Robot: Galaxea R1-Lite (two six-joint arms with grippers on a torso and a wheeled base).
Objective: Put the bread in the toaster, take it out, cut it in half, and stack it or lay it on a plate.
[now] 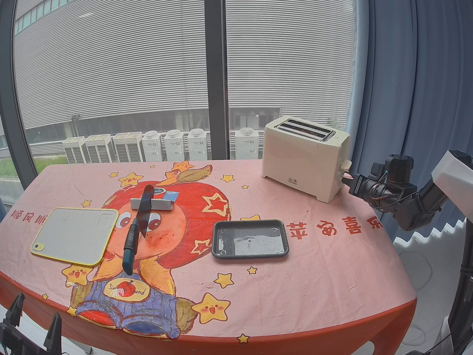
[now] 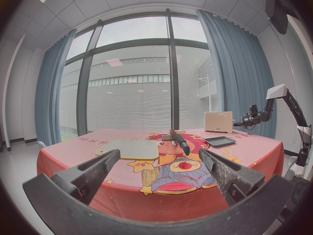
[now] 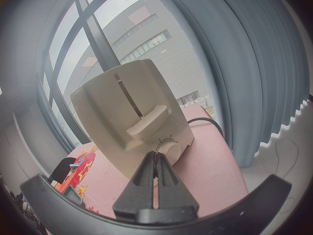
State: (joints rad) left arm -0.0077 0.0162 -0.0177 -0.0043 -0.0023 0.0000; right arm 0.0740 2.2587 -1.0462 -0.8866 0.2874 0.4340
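Toaster (image 1: 303, 156) upright on the counter (image 1: 320, 282), twin slots facing up, lever end turned toward the right arm for reach without crossing the work area. Lever (image 3: 148, 123) seated at the low end of its track, hence judged pressed down; bread likely down in the slots, hidden by the toaster body, not confirmable. Right tool (image 3: 156, 156) fingers pressed together, gripping nothing, tips just below the lever and just beside the dial (image 3: 169, 149): closed to serve as one stiff pusher rather than a clamp. Plate (image 1: 250, 238), a dark shallow tray, flat in front of the toaster, near, ready to receive the halves. Knife (image 1: 135, 228) farther out on the toaster's left side, blade propped on a small holder (image 1: 152, 204), handle slanting down to the counter, probably for easier gripping. Cutting board (image 1: 75, 235) flat just beyond the knife, farthest from the toaster. Left tool (image 2: 159, 152) fingers spread wide, empty, well apart from the toaster, off the counter's near edge on the knife-and-board side, presumably kept clear until cutting.
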